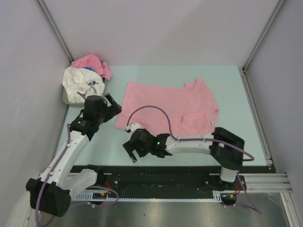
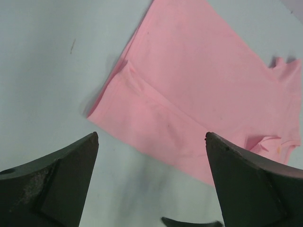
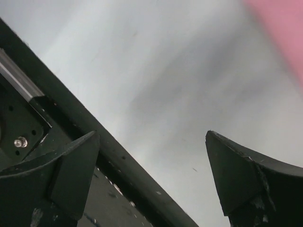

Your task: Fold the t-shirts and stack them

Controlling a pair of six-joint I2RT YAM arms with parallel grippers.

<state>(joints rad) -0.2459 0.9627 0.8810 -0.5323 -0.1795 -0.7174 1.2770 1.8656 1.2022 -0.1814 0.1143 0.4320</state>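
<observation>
The worktop (image 1: 142,78) bears a pink t-shirt (image 1: 175,106) mid-surface, a crumpled white t-shirt (image 1: 78,81) at its far-left corner; both pairs of jaws spread, empty.

We can read no text, label, brand or number anywhere; the blue print (image 1: 88,70) on the white tee (image 1: 75,84) is too small to make out.

A pale table (image 1: 156,73) is enclosed by plain walls (image 1: 156,28) at nine, twelve and three o'clock; a black rail (image 1: 165,176) is fixed at six.
</observation>
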